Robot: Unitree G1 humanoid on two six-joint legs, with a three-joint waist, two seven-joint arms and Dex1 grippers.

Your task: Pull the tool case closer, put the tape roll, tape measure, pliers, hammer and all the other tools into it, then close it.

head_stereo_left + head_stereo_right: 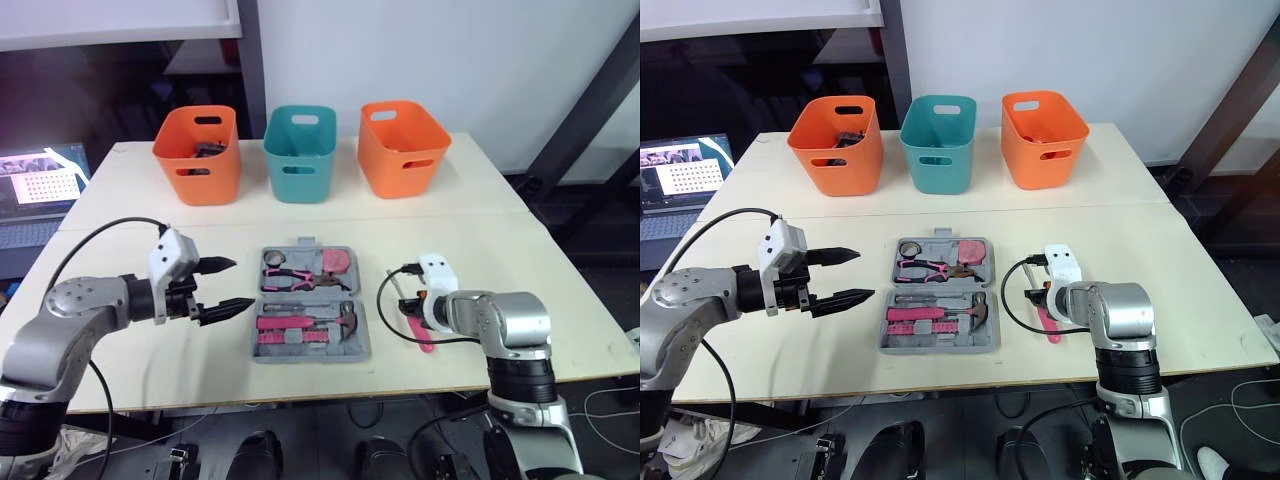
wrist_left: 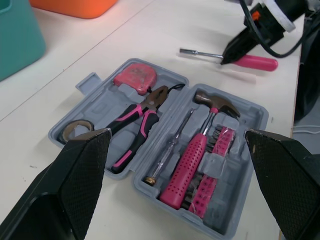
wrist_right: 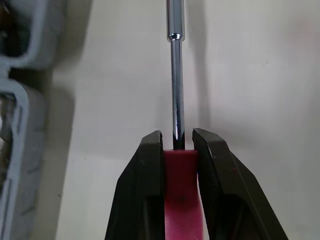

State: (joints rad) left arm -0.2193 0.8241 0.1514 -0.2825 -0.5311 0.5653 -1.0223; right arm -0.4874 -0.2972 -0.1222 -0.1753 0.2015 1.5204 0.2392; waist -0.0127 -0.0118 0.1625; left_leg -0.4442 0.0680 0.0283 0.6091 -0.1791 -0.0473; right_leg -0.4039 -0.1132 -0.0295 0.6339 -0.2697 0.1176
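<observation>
The grey tool case (image 1: 355, 348) lies open at the middle of the table. It holds a tape roll (image 1: 272, 259), pink-handled pliers (image 1: 290, 282), a pink tape measure (image 1: 338, 262), a hammer (image 1: 345, 318) and a pink bit holder (image 2: 210, 175). My left gripper (image 1: 241, 283) hovers open just left of the case, fingers pointing at it. To the right of the case a pink-handled screwdriver (image 1: 422, 337) lies on the table. My right gripper (image 3: 177, 135) is shut on its handle (image 3: 179, 190), and the steel shaft (image 3: 175, 60) sticks out past the fingertips.
Three bins stand in a row at the back: orange (image 1: 198, 152), teal (image 1: 299, 152), orange (image 1: 403, 147). A laptop (image 1: 40, 195) sits off the table's left side. Black cables loop from both wrists over the table.
</observation>
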